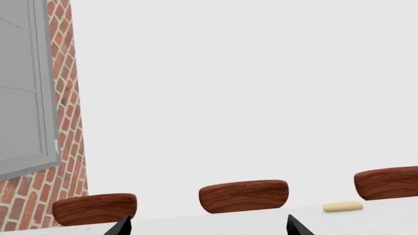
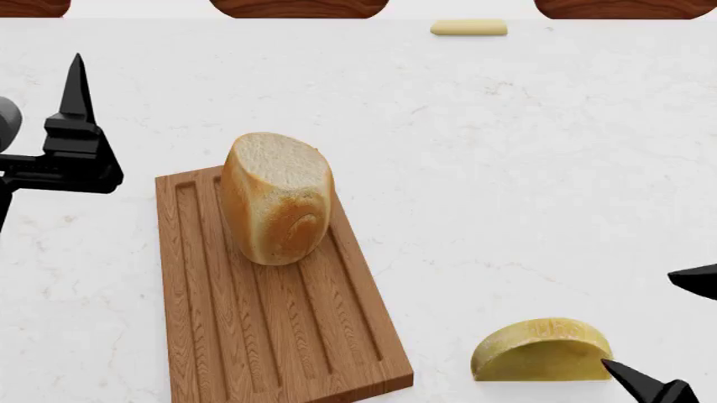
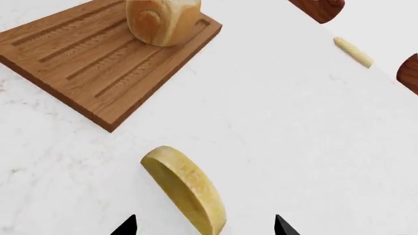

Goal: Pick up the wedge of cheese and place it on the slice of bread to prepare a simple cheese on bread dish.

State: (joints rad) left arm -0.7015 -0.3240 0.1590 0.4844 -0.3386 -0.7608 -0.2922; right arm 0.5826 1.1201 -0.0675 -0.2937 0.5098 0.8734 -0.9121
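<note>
The wedge of cheese (image 2: 542, 351), a yellow half-disc, stands on its flat edge on the white marble table near the front right. In the right wrist view the wedge of cheese (image 3: 187, 186) reaches in between my right gripper's spread fingertips. That right gripper (image 2: 672, 336) is open, one fingertip just right of the cheese, not touching. The slice of bread (image 2: 278, 198), crusty with a white cut face, stands on a wooden cutting board (image 2: 269, 319). My left gripper (image 1: 207, 225) is open and empty, hovering left of the board.
A small pale yellow bar (image 2: 468, 28) lies at the table's far edge. Brown chair backs (image 1: 243, 196) line the far side. A brick wall and window (image 1: 26, 88) show in the left wrist view.
</note>
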